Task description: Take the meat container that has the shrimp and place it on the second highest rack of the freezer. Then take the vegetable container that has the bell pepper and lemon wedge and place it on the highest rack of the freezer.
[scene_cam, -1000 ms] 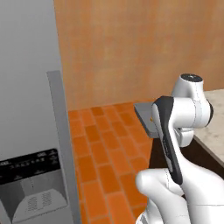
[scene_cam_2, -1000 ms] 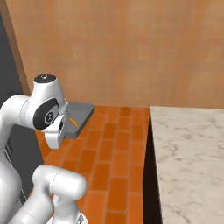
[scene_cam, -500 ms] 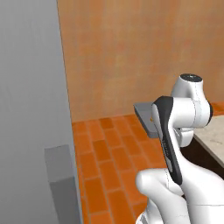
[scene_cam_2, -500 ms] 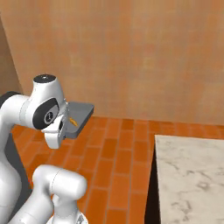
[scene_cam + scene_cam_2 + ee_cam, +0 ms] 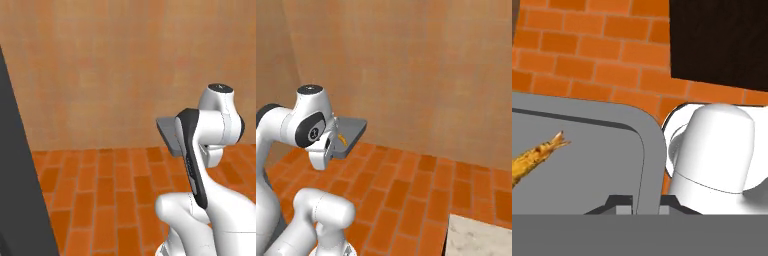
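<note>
Hand (image 5: 646,200) clamped shut on rim of flat grey meat tray (image 5: 587,150) carrying small orange shrimp (image 5: 534,156), above orange brick floor (image 5: 110,195).

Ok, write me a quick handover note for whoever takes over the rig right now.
Hand: shut on the rim of the grey meat container, carried clear of the brick floor.
Shrimp: lying inside the container.
Freezer: a dark slanted edge at the far left of the left base view may be its side; I cannot tell.
Done: shrimp container picked up.
Left: set it on the second highest rack, then fetch the vegetable container with the bell pepper and lemon wedge and put it on the highest rack.
</note>
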